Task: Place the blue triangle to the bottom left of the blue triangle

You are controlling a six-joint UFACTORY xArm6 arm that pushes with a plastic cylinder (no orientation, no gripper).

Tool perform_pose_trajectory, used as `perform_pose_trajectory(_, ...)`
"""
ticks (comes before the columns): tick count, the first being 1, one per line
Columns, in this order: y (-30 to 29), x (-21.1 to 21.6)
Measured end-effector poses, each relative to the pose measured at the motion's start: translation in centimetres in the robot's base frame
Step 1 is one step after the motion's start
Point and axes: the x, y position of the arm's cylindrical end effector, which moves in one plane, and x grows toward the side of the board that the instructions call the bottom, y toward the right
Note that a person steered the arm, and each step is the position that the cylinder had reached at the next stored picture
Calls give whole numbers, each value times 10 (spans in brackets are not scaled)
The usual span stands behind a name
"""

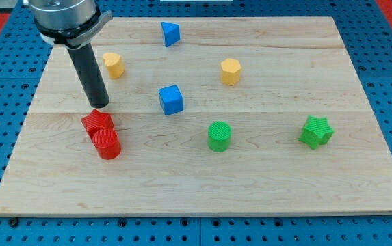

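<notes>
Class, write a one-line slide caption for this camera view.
My tip sits just above the red star, far left of the blue triangle on the wooden board.

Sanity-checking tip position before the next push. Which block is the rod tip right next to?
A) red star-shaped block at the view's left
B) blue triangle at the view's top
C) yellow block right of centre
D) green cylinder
A: my tip ends right at the top edge of the red star-shaped block, which has the red cylinder just below it; the blue triangle sits far off toward the view's top.
</notes>
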Motion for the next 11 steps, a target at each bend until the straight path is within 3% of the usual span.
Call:
perform_pose_trajectory(2, 17, 38)
perform_pose_trajectory(3, 60, 44)
perform_pose_trajectory(4, 86, 25)
perform_pose_trajectory(5, 63, 40)
perform_pose_trajectory(7, 142, 29)
perform_pose_trajectory(9, 89, -34)
perform_pose_trajectory(11, 75, -76)
